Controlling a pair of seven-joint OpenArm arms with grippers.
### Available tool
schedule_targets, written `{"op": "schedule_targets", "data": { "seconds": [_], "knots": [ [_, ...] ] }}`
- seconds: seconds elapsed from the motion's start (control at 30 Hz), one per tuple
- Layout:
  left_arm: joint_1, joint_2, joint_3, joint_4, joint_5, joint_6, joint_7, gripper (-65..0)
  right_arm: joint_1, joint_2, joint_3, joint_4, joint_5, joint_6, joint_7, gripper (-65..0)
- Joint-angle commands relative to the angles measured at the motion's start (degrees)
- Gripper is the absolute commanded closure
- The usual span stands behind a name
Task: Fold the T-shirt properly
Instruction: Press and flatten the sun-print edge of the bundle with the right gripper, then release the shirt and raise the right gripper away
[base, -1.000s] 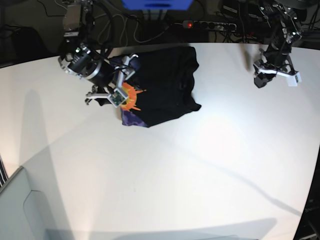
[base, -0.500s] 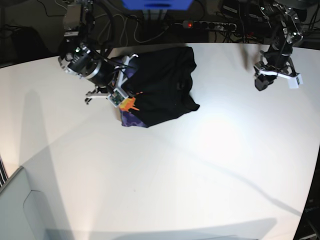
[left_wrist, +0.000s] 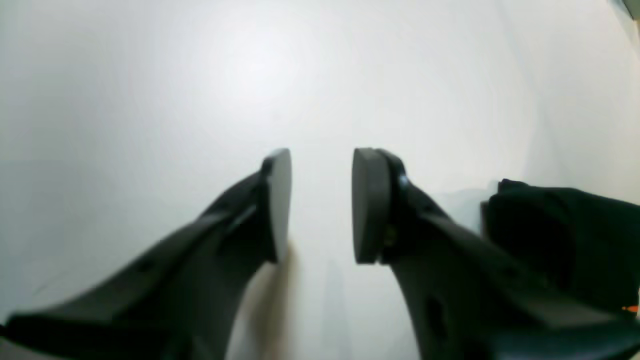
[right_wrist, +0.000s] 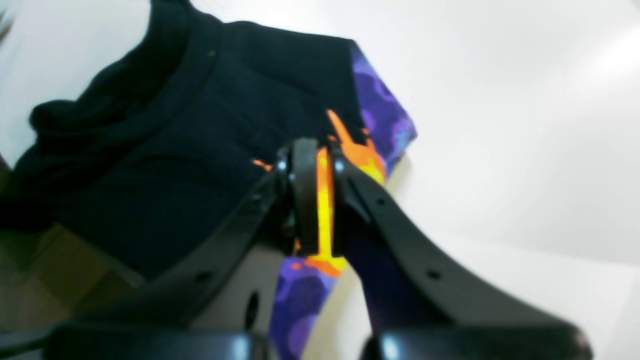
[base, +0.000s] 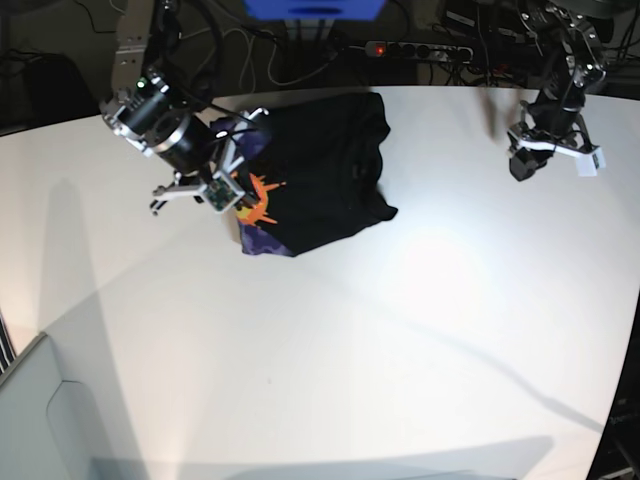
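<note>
The T-shirt (base: 325, 165) lies bunched at the back left of the white table (base: 380, 340), black side up, with its purple-blue print and orange sun showing at the left edge. My right gripper (base: 236, 196) is shut on that printed edge. In the right wrist view, yellow-orange cloth of the T-shirt (right_wrist: 200, 125) is pinched in my right gripper (right_wrist: 320, 150). My left gripper (base: 524, 162) hangs over the back right of the table, away from the cloth. In the left wrist view, my left gripper (left_wrist: 320, 165) stands open and empty above bare table, with a dark part of the T-shirt (left_wrist: 575, 235) at the right.
A power strip (base: 420, 48) and cables lie behind the table's back edge, beside a blue object (base: 315, 8). A grey box (base: 40, 420) stands at the lower left corner.
My right gripper has shut on the printed edge of the T-shirt and drawn back to the left with it, so more orange shows. The left arm has not moved.
</note>
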Motion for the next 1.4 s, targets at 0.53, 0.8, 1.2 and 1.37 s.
{"op": "schedule_targets", "data": {
  "seconds": [0.53,0.8,1.2,1.37],
  "knots": [
    [-0.1,-0.1,-0.4,4.2,-11.4,-0.6,3.3,-20.8,4.4,2.1,18.9,-10.4,0.8,-0.1,-4.3,-25.7],
    [-0.1,-0.6,-2.8,-0.6,-11.3,-0.4,3.2,-20.8,0.0,0.8,15.0,-14.2,1.1,0.1,-4.3,-22.6],
    [0.4,-2.3,-13.3,-5.6,-11.6,-0.5,3.8,-20.8,-2.8,-4.6,-0.5,-13.6,0.9,-0.2,-4.2,-22.6],
    [0.9,-2.0,-14.6,-5.5,-11.7,-0.5,3.8,-20.8,-3.0,-4.5,3.5,-12.5,0.9,-0.2,-4.2,-23.2]
  ]
}}
